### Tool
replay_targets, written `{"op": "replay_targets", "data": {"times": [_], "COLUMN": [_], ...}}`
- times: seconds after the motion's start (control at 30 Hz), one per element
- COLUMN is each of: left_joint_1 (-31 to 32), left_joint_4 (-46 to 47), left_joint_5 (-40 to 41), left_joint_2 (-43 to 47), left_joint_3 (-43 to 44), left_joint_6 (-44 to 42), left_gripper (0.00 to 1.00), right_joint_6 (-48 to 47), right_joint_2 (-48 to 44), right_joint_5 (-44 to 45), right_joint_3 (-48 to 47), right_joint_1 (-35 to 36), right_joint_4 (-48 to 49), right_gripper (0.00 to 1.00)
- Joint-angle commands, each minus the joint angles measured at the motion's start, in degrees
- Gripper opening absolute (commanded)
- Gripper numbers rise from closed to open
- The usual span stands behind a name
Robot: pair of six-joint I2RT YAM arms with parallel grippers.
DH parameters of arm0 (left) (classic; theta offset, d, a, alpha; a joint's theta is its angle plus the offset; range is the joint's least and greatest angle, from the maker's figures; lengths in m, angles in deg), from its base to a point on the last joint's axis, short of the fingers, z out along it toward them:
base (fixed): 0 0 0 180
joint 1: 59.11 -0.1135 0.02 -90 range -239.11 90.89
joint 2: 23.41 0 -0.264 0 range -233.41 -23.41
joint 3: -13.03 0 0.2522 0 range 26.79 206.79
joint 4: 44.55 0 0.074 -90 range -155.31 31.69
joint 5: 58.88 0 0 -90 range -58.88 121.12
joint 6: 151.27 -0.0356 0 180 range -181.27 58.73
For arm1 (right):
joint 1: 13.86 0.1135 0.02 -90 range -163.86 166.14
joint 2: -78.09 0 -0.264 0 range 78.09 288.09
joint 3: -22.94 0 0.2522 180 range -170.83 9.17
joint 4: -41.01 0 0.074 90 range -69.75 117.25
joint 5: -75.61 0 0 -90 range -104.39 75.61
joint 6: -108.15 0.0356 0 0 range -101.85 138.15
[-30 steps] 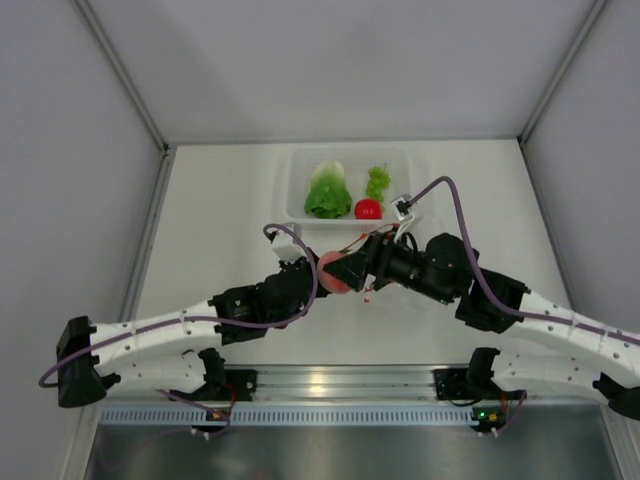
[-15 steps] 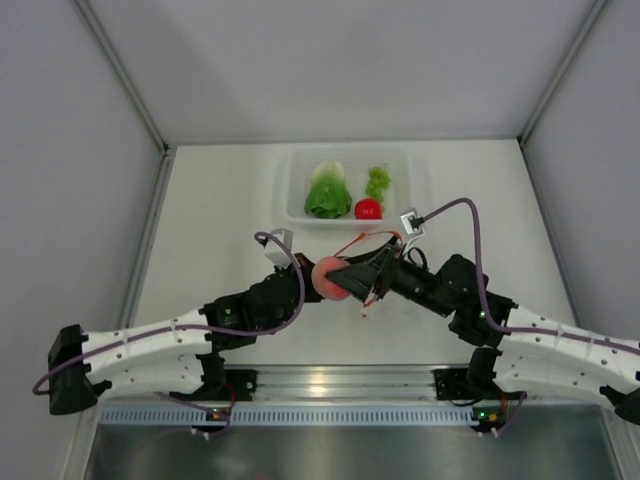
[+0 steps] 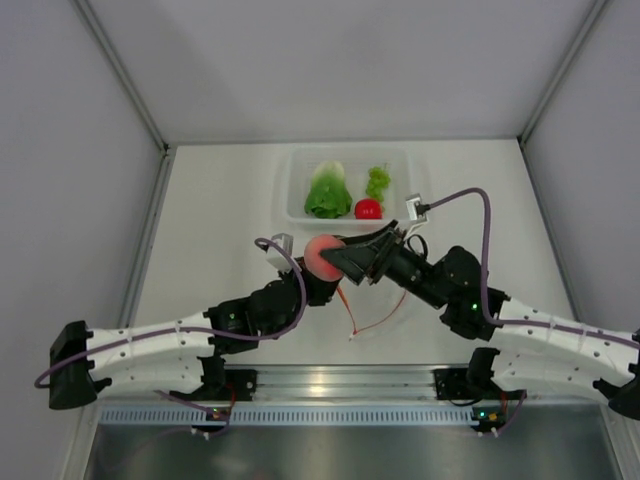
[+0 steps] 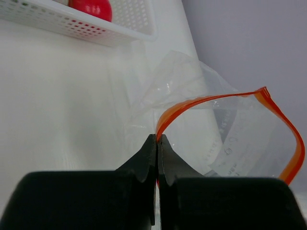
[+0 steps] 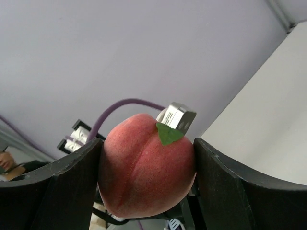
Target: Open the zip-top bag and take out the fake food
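Note:
The zip-top bag (image 4: 225, 139) hangs from my left gripper above the table with its mouth open. My left gripper (image 4: 157, 138) is shut on its orange-red zip strip (image 4: 206, 100). From above, the strip (image 3: 375, 320) loops out to the right of the left gripper (image 3: 325, 290). My right gripper (image 5: 147, 177) is shut on the pinkish-red round fruit (image 5: 144, 172), a piece of fake food with a small green leaf. It holds the fruit (image 3: 322, 255) in the air, outside the bag and above the left wrist.
A clear perforated tray (image 3: 295, 200) at the back holds the green lettuce (image 3: 328, 192), the grape bunch (image 3: 377, 182) and the red tomato (image 3: 368, 208). In the left wrist view, the tray's (image 4: 72, 26) near wall and the tomato (image 4: 91, 7) show at the top left. Grey walls enclose the table.
The right gripper has lifted the round fruit clear of the bag, up and toward the tray. The bag has dropped slack, its zip strip now trailing toward the near edge.

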Motion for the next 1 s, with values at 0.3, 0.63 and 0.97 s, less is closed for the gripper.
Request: {"op": "replay_targets", "data": {"times": [0.3,0.63,0.97], "left_joint_1": [-6.8,-22.1,-32.8], "left_joint_4": [-26.7,-42.2,-49.0], "left_joint_5": [13.6,12.1,18.1], "left_joint_2": [3.2,9.6,7.2], "left_joint_3": [5.6,18.3,26.2], "left_joint_6": [0.3,-14.1,-23.2], "left_gripper": [0.0,0.0,0.0], "right_joint_6": [-14.9,-22.9,-29.4], "right_joint_2": [1.0,27.1,53.5], "right_joint_5": [10.3,4.3,6.6], "right_joint_3": [-27.4,-32.7,-52.2], "right_joint_1": [-22.1,-41.1,-41.2], "right_joint_4": [-41.6,-35.8,-42.4], "right_gripper": [0.26,0.28,0.62]}}
